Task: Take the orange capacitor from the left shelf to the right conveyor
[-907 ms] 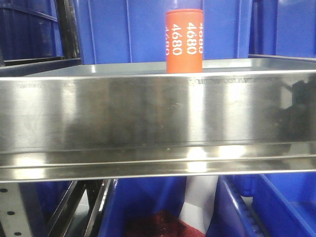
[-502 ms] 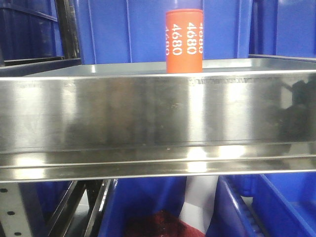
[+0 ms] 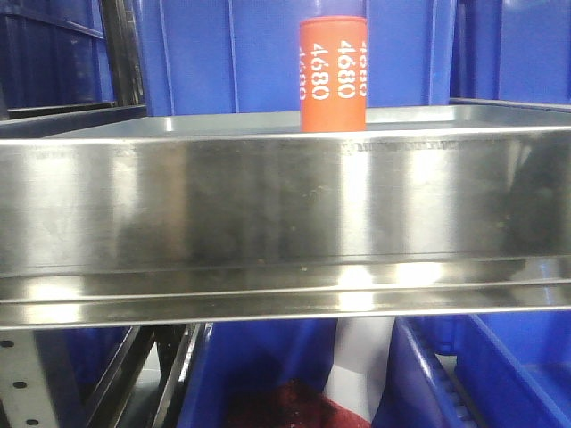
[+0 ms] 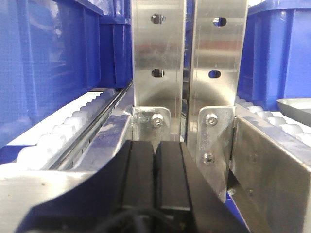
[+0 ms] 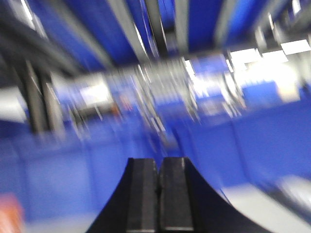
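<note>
At the lower left of the front view, a perforated rack upright (image 3: 18, 385) carries the left shelf (image 3: 223, 201). Its tall mirror-bright lip runs across the whole middle of the frame, and blue bins (image 3: 205, 53) fill the background above it. Right of centre at the top, the orange capacitor (image 3: 333, 73) stands upright in the shelf tray behind the lip, with white "4680" numerals running down its side. The lip hides its base. No gripper shows here, nor does the right conveyor.

In the left wrist view, white rollers (image 4: 58, 138) slope along the left and two punched metal uprights (image 4: 158, 53) stand at centre. The left gripper (image 4: 154, 145) sits at the bottom with its black pads pressed together, holding nothing.

The right wrist view is smeared beyond reading. The right gripper (image 5: 158, 162) at bottom centre is likewise closed on nothing. An orange smear (image 5: 7, 213) at the lower left edge may be the capacitor, though we cannot tell.

We judge the capacitor stiff, smooth-skinned and a little slippery, with some heft, and tippy on its narrow foot. We would open wide, come in over the lip, and pinch it across the middle of its body, square to its axis, so that it lifts without toppling.
</note>
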